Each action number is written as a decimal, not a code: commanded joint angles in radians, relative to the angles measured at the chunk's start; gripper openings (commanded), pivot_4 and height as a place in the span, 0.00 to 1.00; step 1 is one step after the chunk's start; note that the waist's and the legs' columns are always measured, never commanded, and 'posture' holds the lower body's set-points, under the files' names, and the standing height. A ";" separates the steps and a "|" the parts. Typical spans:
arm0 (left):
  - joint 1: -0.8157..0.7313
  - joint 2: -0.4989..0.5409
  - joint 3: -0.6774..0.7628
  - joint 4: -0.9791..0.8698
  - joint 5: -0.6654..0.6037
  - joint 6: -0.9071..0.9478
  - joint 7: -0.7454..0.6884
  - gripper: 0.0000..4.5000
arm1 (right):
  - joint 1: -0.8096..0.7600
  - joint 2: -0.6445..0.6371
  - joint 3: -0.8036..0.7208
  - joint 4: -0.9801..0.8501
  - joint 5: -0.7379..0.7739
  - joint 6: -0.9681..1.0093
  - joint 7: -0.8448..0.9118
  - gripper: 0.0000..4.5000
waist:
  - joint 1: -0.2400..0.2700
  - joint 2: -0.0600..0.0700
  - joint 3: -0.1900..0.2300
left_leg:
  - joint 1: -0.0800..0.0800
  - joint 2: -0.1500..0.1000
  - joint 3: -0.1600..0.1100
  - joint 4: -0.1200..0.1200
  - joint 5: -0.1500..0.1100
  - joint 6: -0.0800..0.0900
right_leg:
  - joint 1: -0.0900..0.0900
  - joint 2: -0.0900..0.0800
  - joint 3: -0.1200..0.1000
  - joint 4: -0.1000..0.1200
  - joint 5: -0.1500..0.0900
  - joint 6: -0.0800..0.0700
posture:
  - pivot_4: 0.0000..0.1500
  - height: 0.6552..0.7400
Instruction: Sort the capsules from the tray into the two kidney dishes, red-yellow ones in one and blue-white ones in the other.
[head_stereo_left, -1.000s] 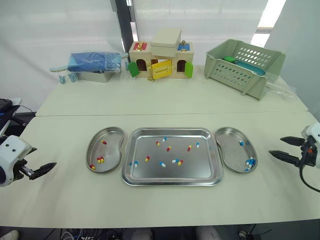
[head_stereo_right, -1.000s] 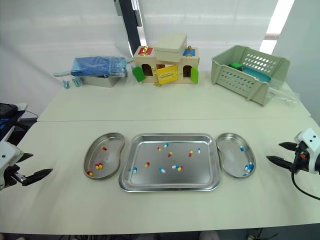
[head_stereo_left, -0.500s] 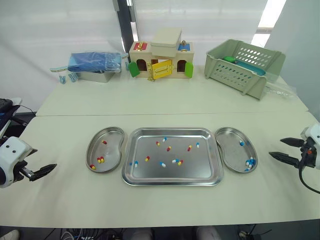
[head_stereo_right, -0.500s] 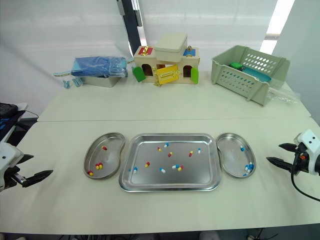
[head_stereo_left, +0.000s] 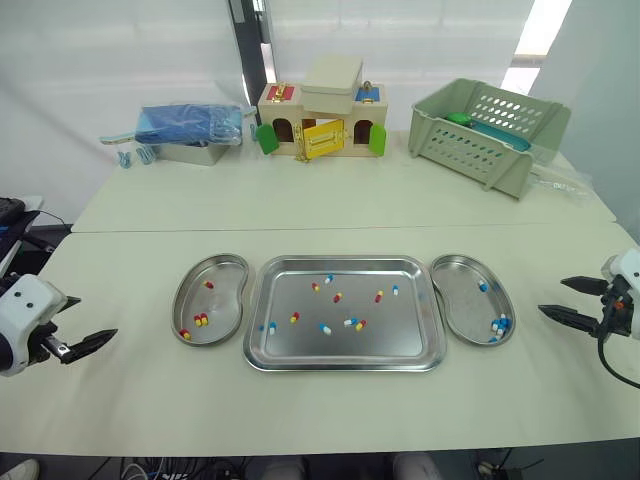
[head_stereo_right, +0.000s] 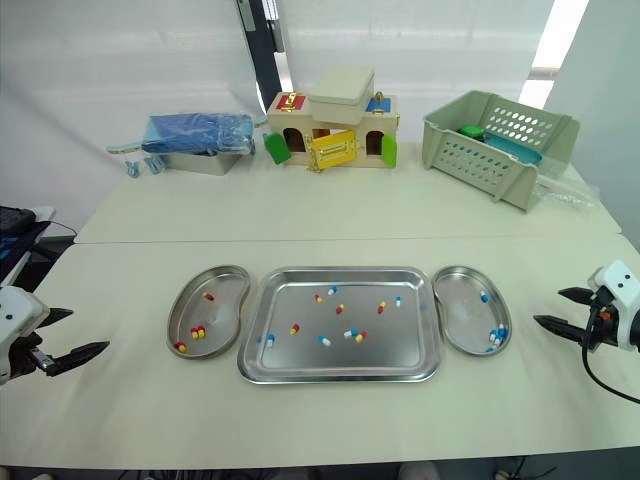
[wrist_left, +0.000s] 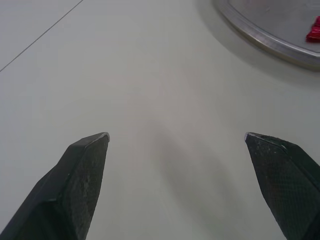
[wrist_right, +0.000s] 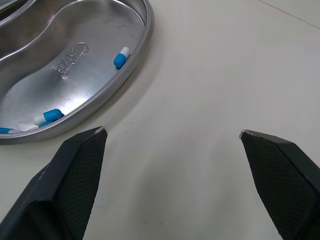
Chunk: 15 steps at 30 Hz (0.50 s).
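A steel tray (head_stereo_left: 345, 355) lies at the table's middle and holds several red-yellow and blue-white capsules (head_stereo_left: 338, 297). On its left, a kidney dish (head_stereo_left: 210, 272) carries red-yellow capsules (head_stereo_left: 201, 320). The kidney dish (head_stereo_left: 462, 272) on its right carries blue-white capsules (head_stereo_left: 498, 324). My left gripper (head_stereo_left: 88, 337) stands open over bare table, well left of the left dish. My right gripper (head_stereo_left: 560, 301) is open too, just right of the right dish (wrist_right: 75, 65), with nothing between its fingers.
Along the far side of the table stand a metal box with blue cloth (head_stereo_left: 190, 130), a wooden toy house (head_stereo_left: 322, 118) and a green basket (head_stereo_left: 487, 132). A seam (head_stereo_left: 340, 229) crosses the table between them and the tray.
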 joint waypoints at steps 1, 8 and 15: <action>0.080 -0.078 0.094 -0.140 -0.121 0.000 -0.049 1.00 | -0.012 -0.012 -0.017 0.003 0.007 -0.014 0.015 1.00 | -0.001 0.000 0.000 | 0.000 0.000 0.000 0.000 0.000 0.000 | 0.000 0.000 0.000 0.000 0.000 0.000 | 1.00 1.00; 0.303 -0.397 0.140 -0.533 -0.283 -0.052 0.008 1.00 | -0.029 -0.014 -0.007 0.029 -0.005 -0.029 0.029 1.00 | 0.004 0.000 0.000 | 0.000 0.001 0.000 0.001 0.000 0.000 | 0.002 0.000 0.000 0.000 0.000 0.000 | 1.00 1.00; 0.495 -0.720 0.008 -0.665 -0.204 -0.316 0.048 1.00 | -0.059 -0.020 0.010 0.055 -0.017 -0.041 0.040 1.00 | 0.013 -0.001 -0.001 | 0.003 0.001 0.003 0.003 -0.002 0.004 | 0.007 -0.001 0.001 -0.003 0.000 0.000 | 1.00 1.00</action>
